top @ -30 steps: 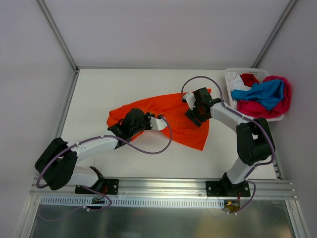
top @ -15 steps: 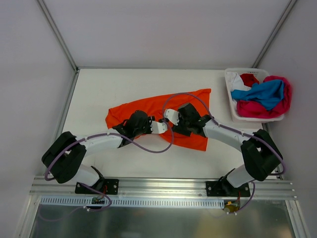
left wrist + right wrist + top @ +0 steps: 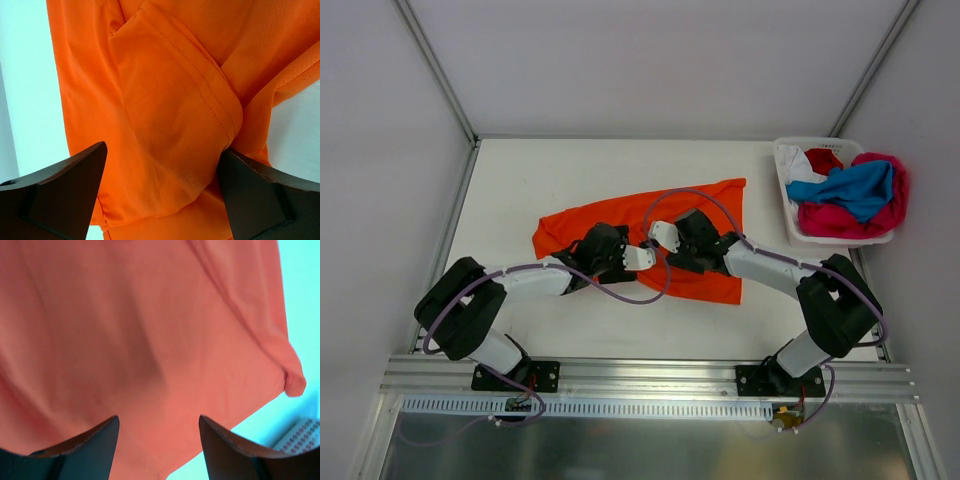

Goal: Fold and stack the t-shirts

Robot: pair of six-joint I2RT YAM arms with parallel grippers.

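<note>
Orange t-shirt [image 3: 712,200]: lies rumpled across the middle of the desk [image 3: 520,180], and both arms meet over its middle.
Left pincer [image 3: 162,165]: spread wide just above a doubled, stitched hem, pinching nothing.
Right pincer [image 3: 157,430]: spread as well, over smoother cloth, likely lining up a fold.
Other t-shirts [image 3: 855,190]: blue, pink, red and white, heaped in the basket [image 3: 782,160] at the far right.
Room: bare desk lies left and beyond the shirt, but the two wrists crowd close together.
</note>
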